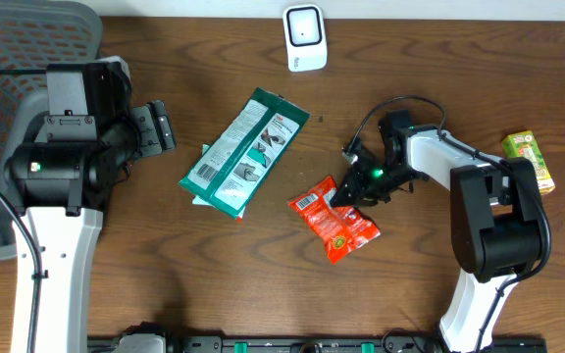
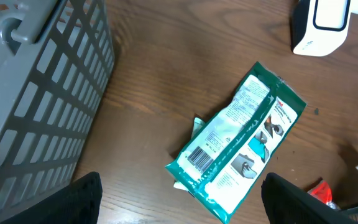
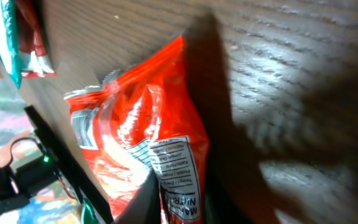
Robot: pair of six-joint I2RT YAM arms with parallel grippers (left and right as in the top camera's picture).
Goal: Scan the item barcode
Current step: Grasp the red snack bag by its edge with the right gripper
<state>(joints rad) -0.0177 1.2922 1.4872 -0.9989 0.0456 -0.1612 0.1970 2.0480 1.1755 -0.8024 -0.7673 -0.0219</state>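
the right fingers (image 1: 353,189) are pinched together on the edge of the red snack packet (image 1: 338,224), which lies on the desk (image 1: 430,304) just right of centre with its barcode facing up. the left fingers (image 1: 160,126) stand wide apart and empty beside the grey basket (image 1: 8,59). as i judge it, the grasp is made but nothing more: lifting the packet and showing its barcode to the white scanner (image 1: 305,37) at the far edge is not yet done.

A dark wooden table (image 1: 214,284) bears a grey lattice basket (image 1: 77,20) at left.
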